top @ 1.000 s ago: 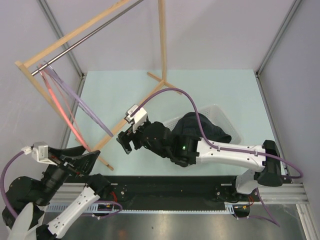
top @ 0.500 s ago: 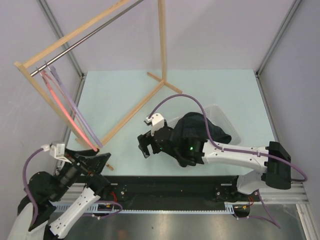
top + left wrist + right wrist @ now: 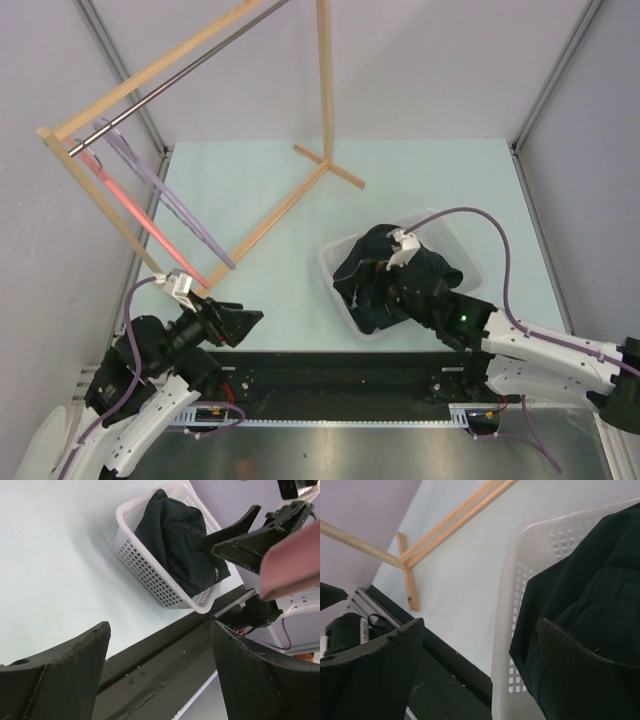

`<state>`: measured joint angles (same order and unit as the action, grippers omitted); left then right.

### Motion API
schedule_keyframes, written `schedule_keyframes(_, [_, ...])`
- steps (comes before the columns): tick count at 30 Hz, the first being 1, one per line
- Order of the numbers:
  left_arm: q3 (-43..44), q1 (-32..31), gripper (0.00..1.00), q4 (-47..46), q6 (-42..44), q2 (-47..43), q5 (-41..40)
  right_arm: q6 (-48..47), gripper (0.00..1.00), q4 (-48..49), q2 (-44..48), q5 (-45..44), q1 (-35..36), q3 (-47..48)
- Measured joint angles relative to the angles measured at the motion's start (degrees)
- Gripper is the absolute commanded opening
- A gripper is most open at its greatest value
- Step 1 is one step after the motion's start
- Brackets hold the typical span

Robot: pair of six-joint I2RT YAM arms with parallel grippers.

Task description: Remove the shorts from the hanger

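Fingers: the left fingers [image 3: 65, 665] are spread wide with nothing between them, well above the table and well to the left of the basket. The right fingers [image 3: 375, 670] are just as wide and empty, hanging over the basket's near-left corner.
Surface: the pale green surface [image 3: 420, 180] carries the basket near its front edge and the rack beyond it.
Rack: the wooden rack [image 3: 325, 80] has a metal rail and stands to the far left of the basket, apart from it.
Basket: the white perforated plastic basket [image 3: 150, 565] is filled and overtopped by the dark cloth.
Shorts: the dark shorts [image 3: 175, 545] lie heaped in the basket, off any hanger, with one fold spilling over its right rim. No light-blue cloth shows in any view, and I cannot tell whether a second pair lies underneath. I judge the cloth soft, limp, light and not fragile. It should sag and trail from wherever it is pinched, and a single thin layer could slide out of a grip.
Hangers: one pink and one lilac, the hangers [image 3: 165, 195] slant down from the rail far left of the basket. Both are bare, so the removal looks done.
Waistband: the gathered elastic waistband [image 3: 600, 605] lies on top of the heap, just right of the right fingers. It is thicker and ribbed, so it is probably the surest place to pinch. A bunched fold would be second best.
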<state>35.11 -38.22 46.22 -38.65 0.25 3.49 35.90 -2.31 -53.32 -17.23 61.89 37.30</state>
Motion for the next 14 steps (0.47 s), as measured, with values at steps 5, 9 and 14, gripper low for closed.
schedule_keyframes(5, [-2.0,0.0,0.86,-3.8,-2.2,0.0,2.7,3.7,1.00,2.7,10.4,-0.4,-0.1,-7.1])
schedule_keyframes(9, [-9.1,0.0,0.86,-9.3,-6.4,0.0,6.5,7.2,1.00,5.4,21.4,-1.0,-0.2,-14.8])
schedule_keyframes(14, [-18.9,0.0,0.88,-16.3,-12.0,0.0,10.9,12.3,1.00,11.1,35.6,-0.7,-0.2,-26.4])
